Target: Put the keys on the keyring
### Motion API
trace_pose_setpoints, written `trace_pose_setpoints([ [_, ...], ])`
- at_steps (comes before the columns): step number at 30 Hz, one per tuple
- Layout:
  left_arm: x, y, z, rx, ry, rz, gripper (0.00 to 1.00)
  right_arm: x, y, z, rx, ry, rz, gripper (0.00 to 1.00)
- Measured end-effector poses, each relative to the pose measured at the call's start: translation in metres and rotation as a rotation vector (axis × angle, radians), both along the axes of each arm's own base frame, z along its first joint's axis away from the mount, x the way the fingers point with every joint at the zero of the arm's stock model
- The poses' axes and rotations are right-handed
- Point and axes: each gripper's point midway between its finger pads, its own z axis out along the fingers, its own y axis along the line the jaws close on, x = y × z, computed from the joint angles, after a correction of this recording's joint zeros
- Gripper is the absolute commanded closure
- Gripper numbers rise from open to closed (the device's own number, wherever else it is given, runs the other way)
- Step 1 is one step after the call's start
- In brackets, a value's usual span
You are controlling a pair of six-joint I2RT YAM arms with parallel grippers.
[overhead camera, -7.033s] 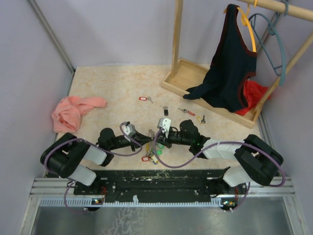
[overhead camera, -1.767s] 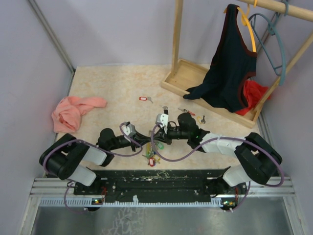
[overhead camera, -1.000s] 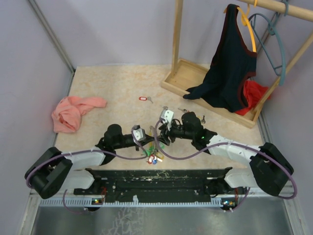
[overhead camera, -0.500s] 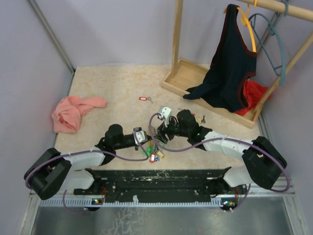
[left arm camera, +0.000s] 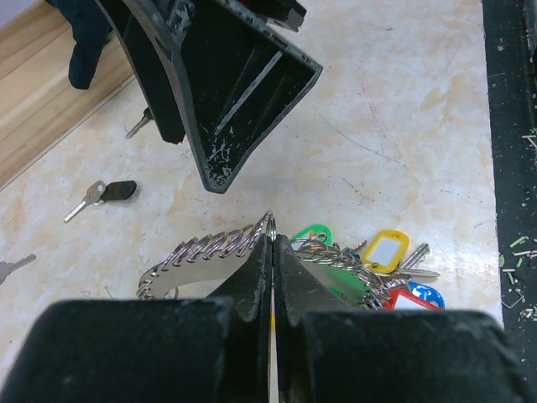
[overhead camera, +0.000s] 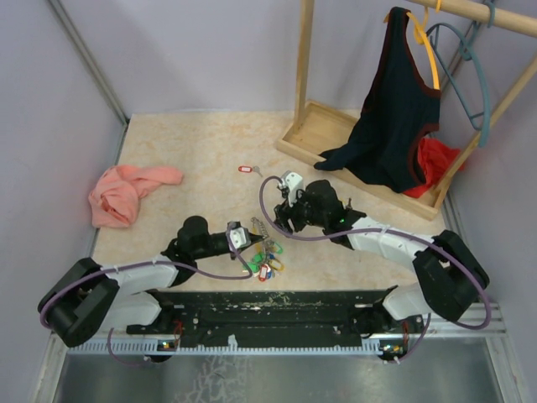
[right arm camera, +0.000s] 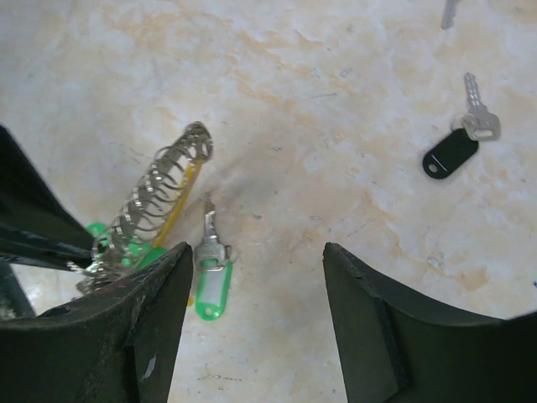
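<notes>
1. Left wrist view: the left gripper [left arm camera: 272, 243] is pinched tight on the keyring [left arm camera: 214, 245].
2. A bunch of keys [left arm camera: 382, 252] hangs on it and rests on the table [left arm camera: 403, 126].
3. The right gripper [right arm camera: 256, 277] has its fingers wide apart and holds nothing.
4. A green key [right arm camera: 210, 285] lies loose under it, just beside the keyring.

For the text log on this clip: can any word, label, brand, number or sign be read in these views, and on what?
No text can be read in any view.
Yellow plastic key tag on the silvery metal keyring: white insert, looks blank.
Green plastic key tag, lying loose: no writing visible in its window.
Red key tag: too small to tell.
</notes>
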Motion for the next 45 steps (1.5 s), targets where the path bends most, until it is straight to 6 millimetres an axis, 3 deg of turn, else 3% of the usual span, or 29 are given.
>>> trace_pose_setpoints([
  [6,0.000,-0.001,0.000,0.001,-0.009,-0.005,1.00,-0.019,0.012,0.016,0.068,0.018,0.110,0.34],
  [12,-0.001,0.000,0.001,-0.009,-0.023,-0.011,1.00,-0.029,0.018,0.015,0.088,0.050,0.172,0.34],
  [19,-0.005,0.001,-0.002,-0.010,-0.018,-0.019,1.00,-0.029,0.019,-0.010,0.049,0.102,0.167,0.35],
  [23,-0.006,0.001,-0.001,-0.021,-0.014,-0.017,1.00,-0.015,0.008,-0.025,-0.009,0.102,0.064,0.35],
  [27,-0.006,0.003,-0.002,-0.032,-0.001,-0.003,1.00,-0.006,0.001,-0.019,-0.014,0.055,0.014,0.35],
  [33,-0.002,0.006,-0.002,-0.046,0.025,0.024,1.00,-0.027,0.004,-0.004,0.052,-0.020,0.140,0.36],
  [37,-0.001,0.008,-0.001,-0.053,0.036,0.032,1.00,-0.040,0.009,-0.005,0.075,-0.030,0.227,0.36],
  [45,-0.005,0.006,0.001,-0.063,0.048,0.008,1.00,-0.046,0.019,0.001,0.104,-0.060,0.296,0.37],
])
